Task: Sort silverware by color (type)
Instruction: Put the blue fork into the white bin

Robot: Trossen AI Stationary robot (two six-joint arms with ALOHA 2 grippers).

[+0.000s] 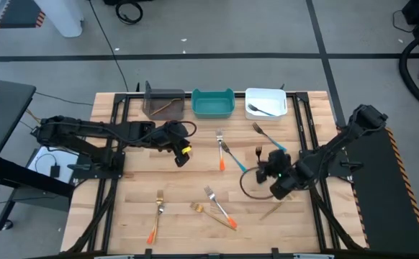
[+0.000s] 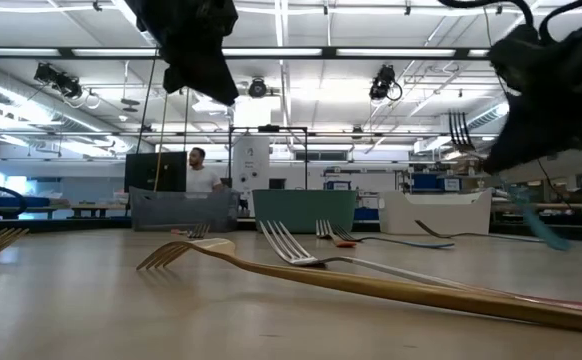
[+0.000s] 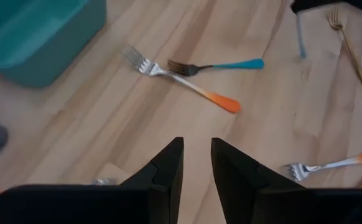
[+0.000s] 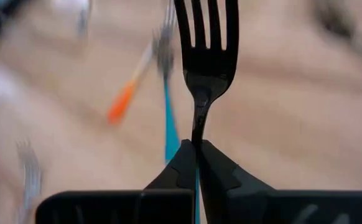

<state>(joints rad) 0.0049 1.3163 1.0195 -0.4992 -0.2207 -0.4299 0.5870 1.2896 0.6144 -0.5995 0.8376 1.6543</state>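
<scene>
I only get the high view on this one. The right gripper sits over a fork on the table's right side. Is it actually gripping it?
Observer: Yes. The right wrist view shows the right gripper shut on the fork just below its tines.
Operator: Is it lifted?
Observer: The low view shows it in the air, tines up, clear of the table.
Operator: Is the left gripper holding anything?
Observer: No. In its wrist view the left gripper is slightly open and empty.
</scene>
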